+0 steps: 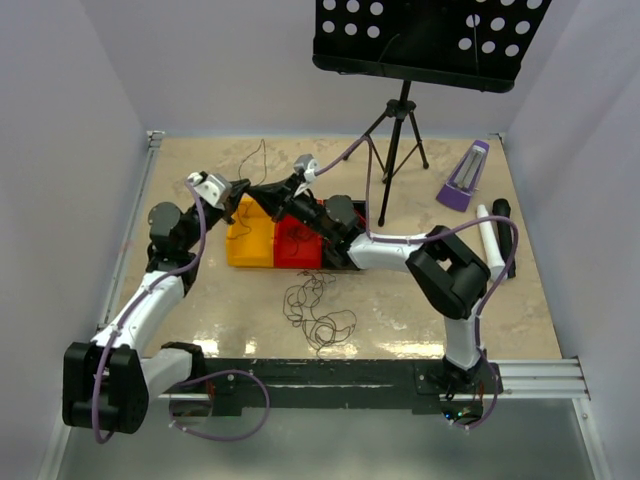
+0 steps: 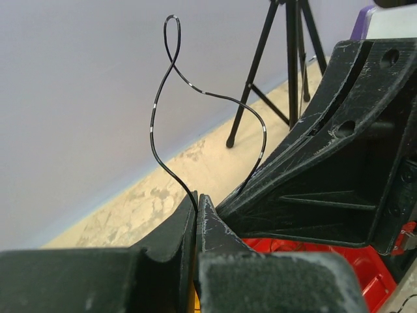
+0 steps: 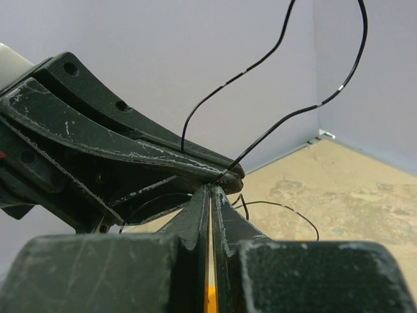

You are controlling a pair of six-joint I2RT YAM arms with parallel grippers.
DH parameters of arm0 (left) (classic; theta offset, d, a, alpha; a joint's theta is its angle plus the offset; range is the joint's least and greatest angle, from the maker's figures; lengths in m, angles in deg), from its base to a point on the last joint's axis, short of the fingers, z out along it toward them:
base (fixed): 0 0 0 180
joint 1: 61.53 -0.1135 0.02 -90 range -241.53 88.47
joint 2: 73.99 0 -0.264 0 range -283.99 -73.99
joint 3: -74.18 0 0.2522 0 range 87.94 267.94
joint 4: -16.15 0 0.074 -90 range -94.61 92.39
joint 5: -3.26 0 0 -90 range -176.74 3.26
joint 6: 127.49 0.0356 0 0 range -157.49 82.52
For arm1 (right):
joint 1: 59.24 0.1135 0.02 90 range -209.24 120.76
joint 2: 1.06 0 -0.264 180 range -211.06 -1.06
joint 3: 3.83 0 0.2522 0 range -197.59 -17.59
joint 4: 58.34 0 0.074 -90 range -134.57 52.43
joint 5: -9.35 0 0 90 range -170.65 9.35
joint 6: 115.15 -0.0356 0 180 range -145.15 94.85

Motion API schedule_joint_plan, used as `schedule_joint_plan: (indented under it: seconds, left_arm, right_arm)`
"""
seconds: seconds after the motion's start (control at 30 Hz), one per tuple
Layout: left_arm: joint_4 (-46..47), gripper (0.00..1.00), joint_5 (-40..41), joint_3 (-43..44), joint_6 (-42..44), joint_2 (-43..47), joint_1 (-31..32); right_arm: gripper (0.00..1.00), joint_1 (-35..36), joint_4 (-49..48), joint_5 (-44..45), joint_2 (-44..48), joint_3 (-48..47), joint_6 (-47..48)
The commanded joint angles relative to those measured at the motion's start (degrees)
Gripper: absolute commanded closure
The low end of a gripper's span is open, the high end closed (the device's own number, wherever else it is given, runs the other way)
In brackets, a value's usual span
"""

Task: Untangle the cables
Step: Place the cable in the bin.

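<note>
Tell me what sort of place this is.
Likely a robot lab test cell: plain pale walls box in a tabletop, the left arm and right arm are bolted to a rail at its edge, and the music stand and metronome look like staged props.

On the desk (image 1: 400,310), a yellow bin (image 1: 250,240) touches a red bin (image 1: 298,245); music stand (image 1: 430,35) behind, purple object (image 1: 463,178) far right.
</note>
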Motion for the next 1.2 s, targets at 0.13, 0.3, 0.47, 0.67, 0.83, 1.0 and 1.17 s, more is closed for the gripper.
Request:
schedule_joint_plan:
  seconds: [0.13, 0.3, 0.47, 0.67, 0.83, 1.0, 1.17]
  left_arm:
    - [4.0, 1.0, -12.5, 10.3, -1.9, 2.0, 1.6]
    - [3.2, 1.0, -14.3, 12.9, 1.0, 4.0, 1.9]
    - [2.5, 1.0, -15.1, 14.4, 1.1, 5.4, 2.5]
    - [4.2, 1.0, -16.0, 16.1, 0.7, 6.2, 3.2]
    - [4.7, 1.0, -14.4, 19.2, 0.0, 6.4, 3.2]
    - [7.6, 1.0, -12.9, 22.5, -0.6, 5.6, 3.2]
    - [9.9, 1.0, -13.7, 28.4, -0.2, 3.9, 3.2]
  right_arm:
    - [1.0, -0.6, 1.0, 3.4, 3.6, 0.4, 0.2]
    - [1.0, -0.7, 1.2, 2.5, 4.2, -0.3, -0.3]
    - [1.0, -0.7, 1.4, 2.1, 4.6, -1.4, -0.6]
    - [1.0, -0.7, 1.4, 0.7, 5.1, -3.4, -0.8]
    - [1.0, -0.7, 2.6, -0.8, 6.4, -7.1, -1.0]
    - [1.0, -0.7, 2.4, -0.4, 8.0, -7.3, -0.3]
    - [1.0, -0.7, 1.9, -2.0, 8.6, -8.3, -2.0]
